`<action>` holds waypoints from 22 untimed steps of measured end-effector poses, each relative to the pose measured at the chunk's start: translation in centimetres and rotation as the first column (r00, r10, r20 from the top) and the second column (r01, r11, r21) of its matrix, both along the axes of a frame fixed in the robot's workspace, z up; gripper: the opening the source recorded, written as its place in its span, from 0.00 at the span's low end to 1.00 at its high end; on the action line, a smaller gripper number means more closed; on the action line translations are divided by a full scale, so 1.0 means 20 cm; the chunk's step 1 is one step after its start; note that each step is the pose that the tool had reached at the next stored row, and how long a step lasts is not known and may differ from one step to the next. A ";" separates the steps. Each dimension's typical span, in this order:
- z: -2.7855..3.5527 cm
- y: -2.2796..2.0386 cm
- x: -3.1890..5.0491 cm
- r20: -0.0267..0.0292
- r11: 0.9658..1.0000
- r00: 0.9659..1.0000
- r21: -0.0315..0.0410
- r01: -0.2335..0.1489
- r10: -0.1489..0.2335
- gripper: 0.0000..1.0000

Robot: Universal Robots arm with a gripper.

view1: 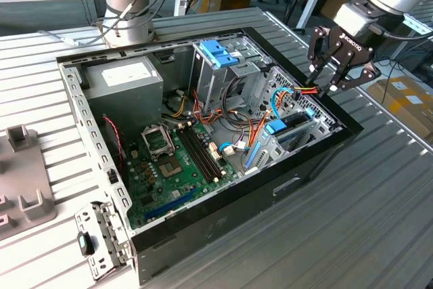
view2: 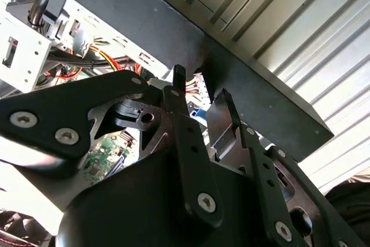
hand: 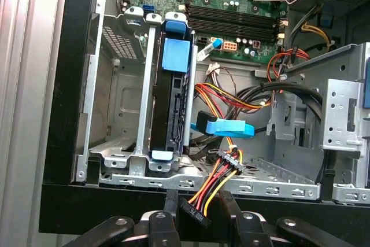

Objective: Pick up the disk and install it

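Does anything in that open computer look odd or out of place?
Yes: a loose power plug on red, yellow and black wires hangs over the case's edge, between the gripper's fingers, connected to nothing. The disk sits in its metal bay with a blue cable dangling beside it.

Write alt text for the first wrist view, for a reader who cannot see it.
The gripper's open fingers stand either side of a black connector on red, yellow and black wires at the edge of an open computer case. Beyond it, the disk with blue rails stands in a metal bay, and the motherboard lies farther in.
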State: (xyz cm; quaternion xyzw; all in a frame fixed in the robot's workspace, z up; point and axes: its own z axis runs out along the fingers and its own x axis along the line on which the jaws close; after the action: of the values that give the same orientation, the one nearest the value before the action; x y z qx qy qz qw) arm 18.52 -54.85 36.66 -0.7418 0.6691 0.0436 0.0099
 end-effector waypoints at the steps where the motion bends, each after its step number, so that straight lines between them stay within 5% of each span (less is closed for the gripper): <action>1: 0.000 0.000 0.000 0.000 1.000 1.000 0.000 0.000 0.000 0.42; 22: 0.000 0.000 0.000 0.000 0.995 0.995 -0.001 -0.097 0.097 0.42</action>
State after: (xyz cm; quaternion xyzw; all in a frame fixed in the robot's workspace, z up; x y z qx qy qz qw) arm 18.51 -54.85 36.66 -0.7734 0.6323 0.0438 0.0076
